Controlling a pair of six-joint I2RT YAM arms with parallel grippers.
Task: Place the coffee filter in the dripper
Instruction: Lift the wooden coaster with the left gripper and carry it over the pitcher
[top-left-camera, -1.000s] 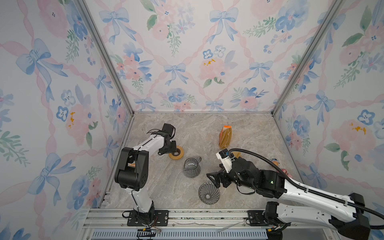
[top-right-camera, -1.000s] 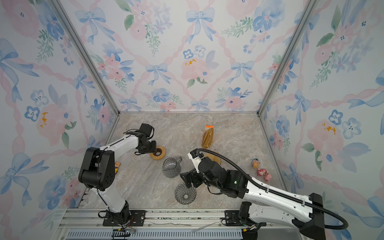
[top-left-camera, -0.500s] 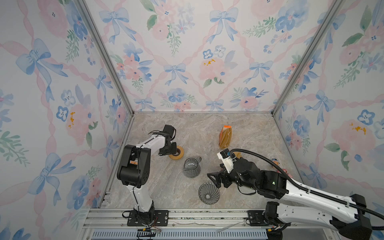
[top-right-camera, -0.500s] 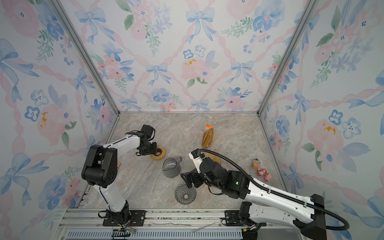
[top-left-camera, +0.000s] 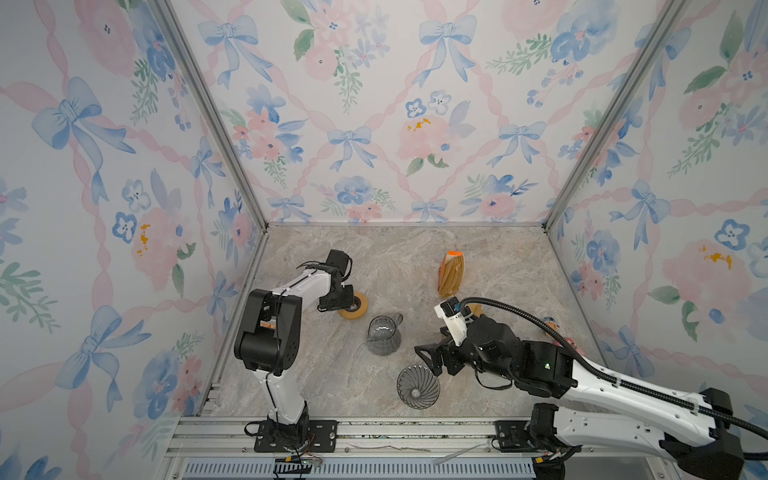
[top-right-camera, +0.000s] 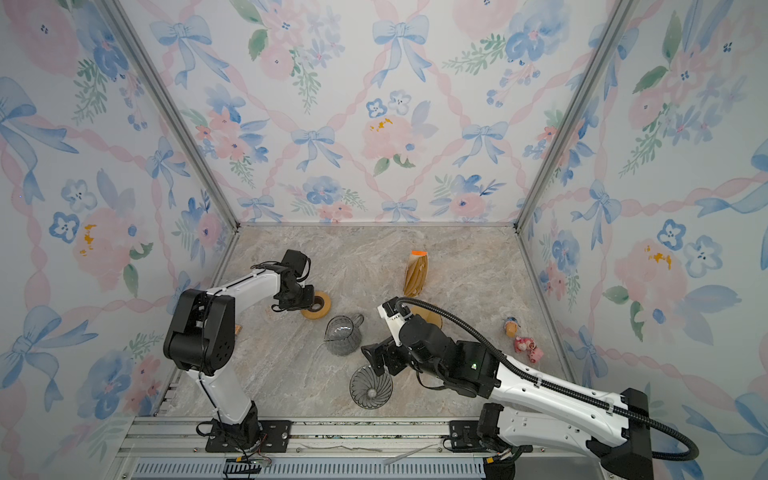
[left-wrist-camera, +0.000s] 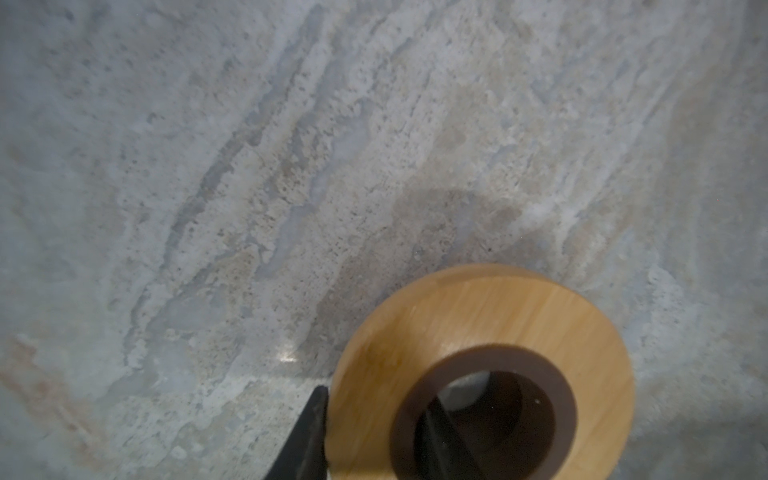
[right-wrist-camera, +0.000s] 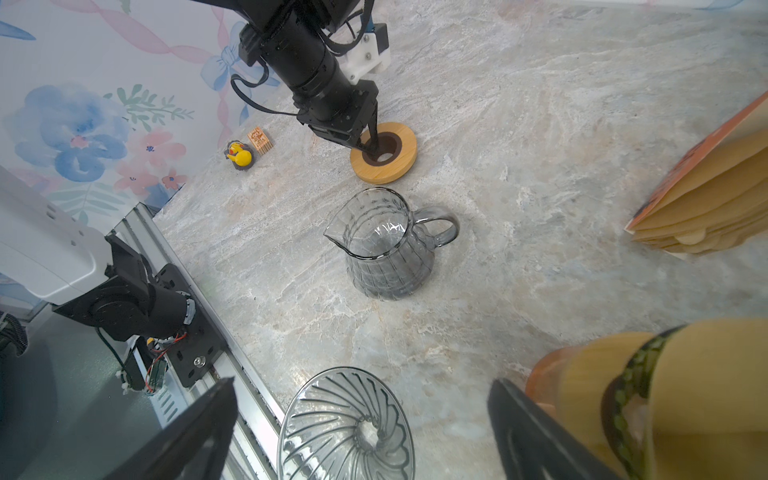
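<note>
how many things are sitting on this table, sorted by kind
smoked glass: 2, server, dripper
wooden ring: 1
filter pack: 1
tan banded container: 1
small trinkets: 4, duck, block, pink figure, blue-topped figure
total: 9

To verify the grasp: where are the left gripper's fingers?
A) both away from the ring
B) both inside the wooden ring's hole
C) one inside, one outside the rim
C: the left wrist view shows one finger of the left gripper outside the wooden ring, the other in its hole.
</note>
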